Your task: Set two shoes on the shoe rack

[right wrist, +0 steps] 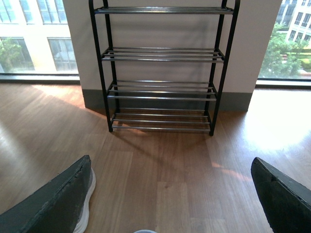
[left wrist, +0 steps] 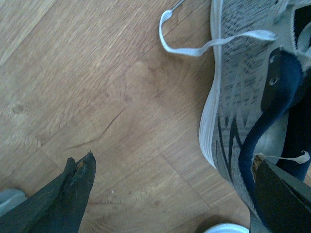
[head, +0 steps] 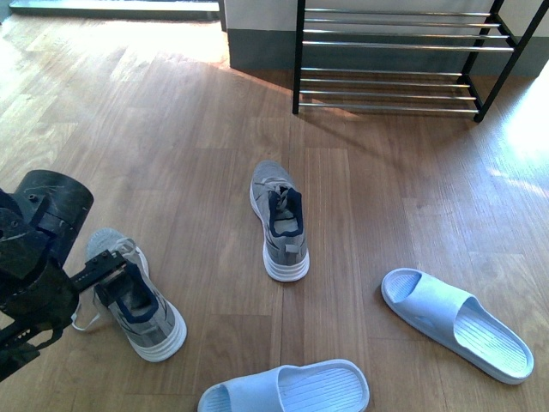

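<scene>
Wooden plank flooring is filling the front view, with sunlight falling across its far part. At the far right the shoe rack (head: pixel 395 60) is standing against a pale wall with a grey skirting, its black frame carrying tiers of silver rods. All four shoes are lying on the floor, well apart from it. One grey sneaker (head: pixel 279 221) is sitting near the middle, toe towards the rack. A second grey sneaker (head: pixel 141 305) is lying at the left, laces trailing loose. One pale blue sandal (head: pixel 459 322) is resting at the right and another pale blue sandal (head: pixel 287 390) is lying along the near edge. The black left arm (head: pixel 34 257) is reaching in from the left edge, one finger (head: pixel 107 270) stretching over the opening of the second grey sneaker.

Over in the left wrist view, the left gripper (left wrist: pixel 173 159) is hanging low over the floor with its jaws spread wide. One finger (left wrist: pixel 80 187) is hovering above bare planks beside the white sole, while the other finger (left wrist: pixel 277 194) is sitting at the dark blue lining of that sneaker's (left wrist: pixel 233 97) collar, so the shoe's side wall is lying between them, not yet pinched. A white lace (left wrist: pixel 204 46) is curling across the floor.

Looking at the right wrist view, the right gripper (right wrist: pixel 170 160) is pointing towards the rack (right wrist: pixel 163 87) from well back, jaws wide apart and holding nothing. Four rod tiers are showing between the black uprights, with windows on either side of the wall.
</scene>
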Controlling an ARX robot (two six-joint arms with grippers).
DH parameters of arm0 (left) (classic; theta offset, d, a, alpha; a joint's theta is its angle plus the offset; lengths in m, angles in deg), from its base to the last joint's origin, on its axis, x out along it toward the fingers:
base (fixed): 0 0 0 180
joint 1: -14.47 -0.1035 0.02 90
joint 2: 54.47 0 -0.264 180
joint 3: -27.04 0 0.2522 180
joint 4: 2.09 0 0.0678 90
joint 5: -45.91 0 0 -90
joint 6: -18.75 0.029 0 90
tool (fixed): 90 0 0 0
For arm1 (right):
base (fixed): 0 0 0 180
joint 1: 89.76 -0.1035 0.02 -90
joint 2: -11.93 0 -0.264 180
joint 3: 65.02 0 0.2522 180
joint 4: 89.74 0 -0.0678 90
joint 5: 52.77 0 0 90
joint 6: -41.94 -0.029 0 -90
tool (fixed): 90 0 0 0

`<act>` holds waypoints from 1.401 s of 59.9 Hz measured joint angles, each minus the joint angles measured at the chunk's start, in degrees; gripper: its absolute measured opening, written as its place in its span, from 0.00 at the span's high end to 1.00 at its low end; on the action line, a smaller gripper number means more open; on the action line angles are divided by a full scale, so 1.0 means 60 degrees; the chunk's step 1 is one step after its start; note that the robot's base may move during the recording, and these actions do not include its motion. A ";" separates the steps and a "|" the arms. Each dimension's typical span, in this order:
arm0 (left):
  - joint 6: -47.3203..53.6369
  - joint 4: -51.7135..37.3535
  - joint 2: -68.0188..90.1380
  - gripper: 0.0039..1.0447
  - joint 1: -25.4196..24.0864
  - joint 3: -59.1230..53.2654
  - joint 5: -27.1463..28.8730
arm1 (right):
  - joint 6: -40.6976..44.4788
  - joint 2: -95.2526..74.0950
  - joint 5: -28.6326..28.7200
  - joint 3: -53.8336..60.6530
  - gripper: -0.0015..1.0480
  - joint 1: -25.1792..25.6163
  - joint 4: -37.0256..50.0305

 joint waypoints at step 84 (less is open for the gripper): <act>0.2739 0.0095 0.2820 0.99 -0.0131 0.3366 0.0605 | 0.0000 0.0000 0.0000 0.0000 0.09 0.0000 0.0000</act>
